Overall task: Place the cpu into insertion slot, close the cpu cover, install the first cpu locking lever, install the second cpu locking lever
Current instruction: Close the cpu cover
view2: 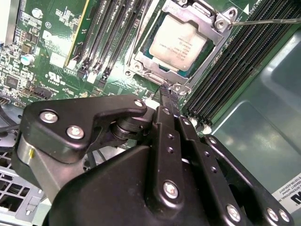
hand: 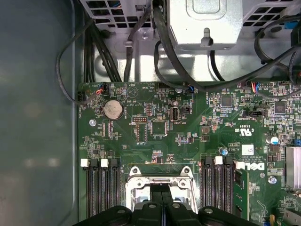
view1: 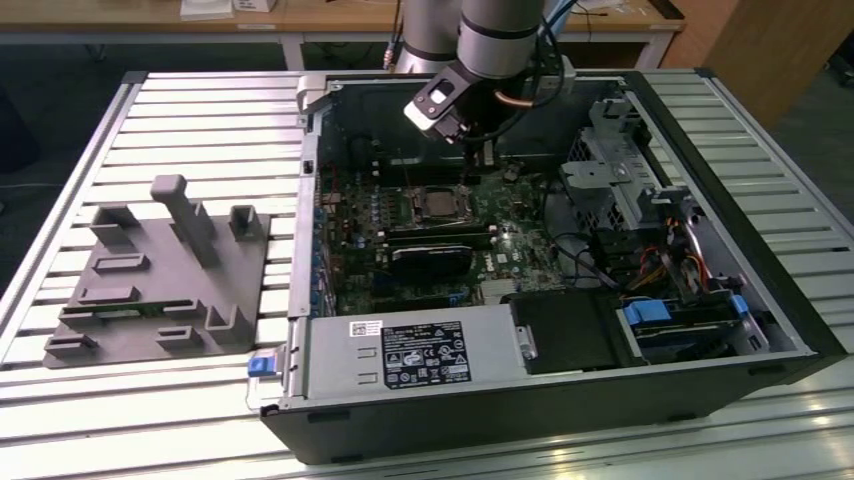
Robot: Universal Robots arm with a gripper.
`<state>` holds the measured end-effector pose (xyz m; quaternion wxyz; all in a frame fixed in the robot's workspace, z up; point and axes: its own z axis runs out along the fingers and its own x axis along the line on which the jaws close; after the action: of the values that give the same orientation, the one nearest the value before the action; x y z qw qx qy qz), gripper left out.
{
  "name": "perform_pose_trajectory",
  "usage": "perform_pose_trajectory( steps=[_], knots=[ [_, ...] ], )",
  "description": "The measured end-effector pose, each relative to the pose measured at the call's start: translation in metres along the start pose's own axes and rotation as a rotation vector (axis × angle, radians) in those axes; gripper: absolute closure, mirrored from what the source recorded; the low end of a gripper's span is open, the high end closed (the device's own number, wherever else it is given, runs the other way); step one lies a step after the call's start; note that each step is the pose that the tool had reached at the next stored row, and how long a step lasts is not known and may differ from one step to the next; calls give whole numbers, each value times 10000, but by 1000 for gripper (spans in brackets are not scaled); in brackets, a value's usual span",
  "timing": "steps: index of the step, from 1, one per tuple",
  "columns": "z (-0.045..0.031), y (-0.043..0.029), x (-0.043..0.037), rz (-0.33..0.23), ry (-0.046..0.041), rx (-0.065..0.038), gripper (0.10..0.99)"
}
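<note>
End effector near insertion slot, cpu seated inside

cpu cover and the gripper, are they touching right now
Cannot tell. In the second wrist view the gripper ends right at the rim of the cpu cover, hiding any gap or contact.

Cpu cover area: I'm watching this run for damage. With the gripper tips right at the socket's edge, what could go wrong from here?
1. The shut gripper sits at the corner of the cpu cover; a sideways slip could gouge the memory slots beside it.
2. The thin lever rod lies out over those slots; pushed off-line, it might bend or miss its catch.
</note>
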<state>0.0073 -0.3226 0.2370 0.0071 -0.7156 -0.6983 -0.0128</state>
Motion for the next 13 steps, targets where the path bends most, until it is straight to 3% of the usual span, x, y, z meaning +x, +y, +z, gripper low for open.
perform_pose_trajectory(
  steps=[3, 13],
  knots=[
    [5, -7, -2, 3, 17, -1, 980],
    [44, -134, -59, -5, 225, -85, 980]
  ],
)
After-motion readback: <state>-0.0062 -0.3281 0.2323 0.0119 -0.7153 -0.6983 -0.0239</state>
